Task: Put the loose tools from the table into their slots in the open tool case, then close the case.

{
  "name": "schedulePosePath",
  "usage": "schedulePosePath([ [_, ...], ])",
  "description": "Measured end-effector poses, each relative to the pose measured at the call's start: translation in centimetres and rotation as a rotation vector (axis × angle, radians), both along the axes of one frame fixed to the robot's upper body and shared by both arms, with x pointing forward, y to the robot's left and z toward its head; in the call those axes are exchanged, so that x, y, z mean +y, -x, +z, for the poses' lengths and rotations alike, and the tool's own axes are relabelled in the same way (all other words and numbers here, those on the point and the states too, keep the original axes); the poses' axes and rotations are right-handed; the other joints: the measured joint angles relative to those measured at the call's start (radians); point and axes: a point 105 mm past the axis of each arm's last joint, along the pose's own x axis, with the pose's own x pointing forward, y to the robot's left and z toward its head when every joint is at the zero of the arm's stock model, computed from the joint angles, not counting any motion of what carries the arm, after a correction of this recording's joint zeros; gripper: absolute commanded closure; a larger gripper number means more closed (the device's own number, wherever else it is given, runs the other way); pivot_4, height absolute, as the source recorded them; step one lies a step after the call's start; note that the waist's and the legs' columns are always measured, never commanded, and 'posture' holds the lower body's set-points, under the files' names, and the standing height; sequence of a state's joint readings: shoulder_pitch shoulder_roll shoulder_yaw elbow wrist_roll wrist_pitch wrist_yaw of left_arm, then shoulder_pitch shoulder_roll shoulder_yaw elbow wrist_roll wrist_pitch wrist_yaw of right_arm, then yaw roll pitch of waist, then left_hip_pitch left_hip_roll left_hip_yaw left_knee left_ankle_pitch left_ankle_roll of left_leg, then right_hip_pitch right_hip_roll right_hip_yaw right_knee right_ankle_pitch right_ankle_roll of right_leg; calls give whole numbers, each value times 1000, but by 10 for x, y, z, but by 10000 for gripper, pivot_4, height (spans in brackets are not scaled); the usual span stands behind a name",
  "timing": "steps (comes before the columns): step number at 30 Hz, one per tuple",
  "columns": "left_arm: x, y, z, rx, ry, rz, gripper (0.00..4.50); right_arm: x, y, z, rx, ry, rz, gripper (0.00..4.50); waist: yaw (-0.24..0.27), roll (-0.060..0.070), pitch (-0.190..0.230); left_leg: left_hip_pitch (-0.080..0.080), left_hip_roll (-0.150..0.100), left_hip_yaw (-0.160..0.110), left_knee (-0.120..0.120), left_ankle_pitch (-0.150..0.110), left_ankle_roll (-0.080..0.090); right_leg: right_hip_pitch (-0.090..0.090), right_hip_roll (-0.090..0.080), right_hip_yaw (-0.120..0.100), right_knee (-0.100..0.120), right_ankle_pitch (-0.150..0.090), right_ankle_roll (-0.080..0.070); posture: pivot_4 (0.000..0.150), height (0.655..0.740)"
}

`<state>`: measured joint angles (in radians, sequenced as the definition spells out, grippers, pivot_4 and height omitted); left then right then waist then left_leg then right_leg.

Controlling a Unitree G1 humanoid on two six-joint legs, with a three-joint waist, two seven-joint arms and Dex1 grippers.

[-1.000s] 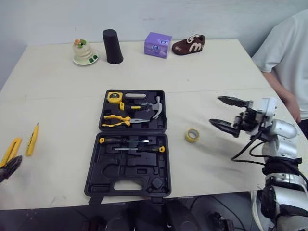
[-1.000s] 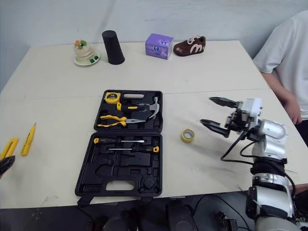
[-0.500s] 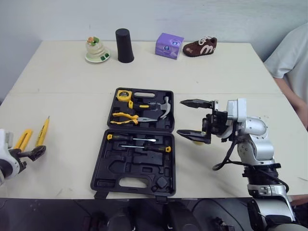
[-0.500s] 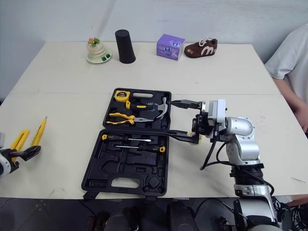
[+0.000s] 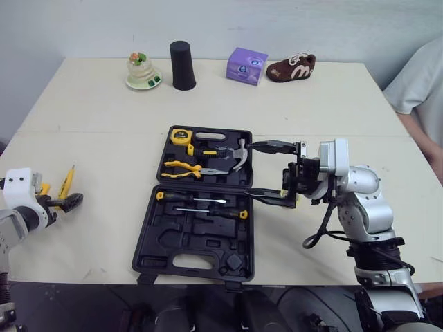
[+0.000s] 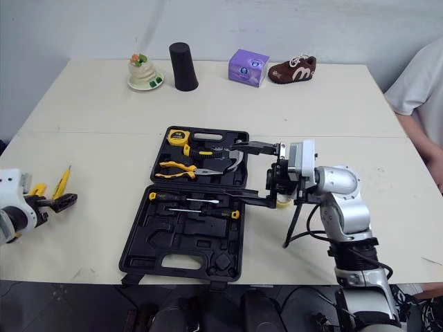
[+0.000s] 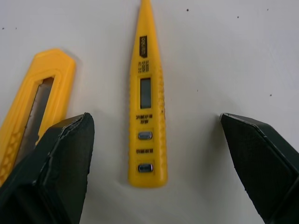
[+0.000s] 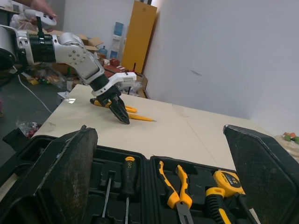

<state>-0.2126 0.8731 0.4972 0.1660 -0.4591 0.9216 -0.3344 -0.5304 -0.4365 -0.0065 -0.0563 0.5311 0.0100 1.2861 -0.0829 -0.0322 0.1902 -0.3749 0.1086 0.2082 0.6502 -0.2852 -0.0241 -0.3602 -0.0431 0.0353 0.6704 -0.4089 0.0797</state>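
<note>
Surface: beige table | Step: pickup of tester pen | left gripper spread astride pen, empty | right gripper spread beside tool case | Next: lower, clamp.

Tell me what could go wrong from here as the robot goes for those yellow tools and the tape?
The left end effector straddles the tester pen, but the utility knife lies right beside one finger; closing might catch or shove the knife. The right end effector has its open fingers reaching over the tool case edge, with the tape roll mostly hidden behind it; lowering might bump the case or miss the roll.
</note>
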Motion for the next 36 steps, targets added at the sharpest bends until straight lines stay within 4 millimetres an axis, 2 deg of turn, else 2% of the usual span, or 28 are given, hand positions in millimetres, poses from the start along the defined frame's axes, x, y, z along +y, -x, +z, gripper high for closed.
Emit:
schedulePosePath([
  [3,2,-3,-3,15,-2,3,9095,2,0,3,6,-11,-15,0,0,0,0,0,0,0,0,0,0,0,0,0,2,0,0,1500,7400],
  [9,1,-7,-5,7,19,-11,37683,3,-1,7,29,-30,-34,0,1,0,0,1,-1,0,1,1,1,0,-1,0,3,0,0,1500,7400],
  [10,0,-7,-5,6,22,-14,39271,3,-1,7,29,-30,-34,0,2,0,0,1,-1,0,1,1,1,0,-1,0,3,0,0,1500,7400],
  [17,0,-8,-4,-39,-20,-43,39717,2,1,8,14,-11,-32,0,5,0,0,1,-1,0,1,1,1,0,-2,0,3,0,0,1500,7400],
  [19,-8,-11,-2,-102,-45,-108,39717,-1,1,7,9,13,-40,0,9,0,0,0,-1,0,1,1,1,0,-2,-1,3,0,0,1500,7400],
  [20,-18,-13,5,-146,-84,-183,39717,-2,2,6,9,24,-40,0,9,-3,0,-1,-1,0,1,1,1,-1,-2,-1,2,0,0,1500,7400],
  [23,-58,-10,41,-279,-253,-505,39717,-21,7,-6,41,135,-68,0,16,-6,0,-3,-1,-1,0,0,1,-1,-2,-2,-2,0,0,1500,7400],
  [25,-87,-1,69,-344,-354,-724,39717,-35,10,-8,60,176,-85,0,21,-6,0,-3,-1,0,-2,0,1,-1,-2,-1,-5,0,0,1500,7400],
  [27,-117,11,80,-356,-404,-938,39717,-40,12,-7,58,190,-88,0,20,-5,1,-3,-1,2,-3,0,1,-1,0,0,-5,0,0,1500,7400],
  [29,-152,21,80,-333,-433,-1164,39717,-47,14,-12,77,210,-103,0,23,-3,1,-2,-1,1,-3,0,0,0,1,0,-6,0,0,1500,7400],
  [30,-163,24,79,-323,-434,-1229,39717,-48,14,-14,83,213,-103,0,23,-3,2,-2,-2,1,-3,0,0,-1,1,0,-6,0,0,1500,7400],
  [33,-188,29,75,-290,-433,-1383,39717,-48,15,-18,90,221,-103,0,22,-3,2,-2,-3,1,-2,0,0,-1,2,1,-5,0,0,1500,7400],
  [36,-213,31,60,-169,-526,-1570,39717,-47,15,-20,88,220,-112,0,24,-3,2,-2,-4,2,-2,0,0,0,3,2,-6,0,0,1500,7400],
])
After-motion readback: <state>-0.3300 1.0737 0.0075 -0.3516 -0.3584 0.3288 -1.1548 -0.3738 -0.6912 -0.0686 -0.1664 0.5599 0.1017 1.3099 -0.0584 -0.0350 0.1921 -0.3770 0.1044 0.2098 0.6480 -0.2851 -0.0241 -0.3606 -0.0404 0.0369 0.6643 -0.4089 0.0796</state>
